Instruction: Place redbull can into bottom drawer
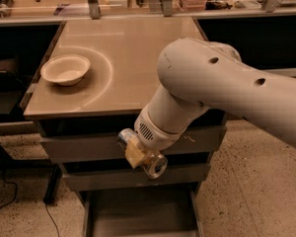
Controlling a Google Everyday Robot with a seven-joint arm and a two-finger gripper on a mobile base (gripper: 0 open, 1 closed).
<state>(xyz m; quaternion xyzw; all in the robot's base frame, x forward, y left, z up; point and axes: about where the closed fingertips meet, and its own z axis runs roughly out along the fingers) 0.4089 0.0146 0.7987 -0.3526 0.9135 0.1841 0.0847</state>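
One bowl (65,69) sits by the desk (138,43)'s left edge.
Under the front edge, the gripper (138,155) squeezes the redbull can (155,164) above the bottom drawer (138,214).

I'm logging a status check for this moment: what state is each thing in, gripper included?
gripper: shut on the redbull can, in front of the middle drawer, above the bottom drawer.
redbull can: held, tilted, clear of any surface.
bottom drawer: pulled open.
middle drawer: shut.
top drawer: shut.
bowl: upright on the table, looks empty.
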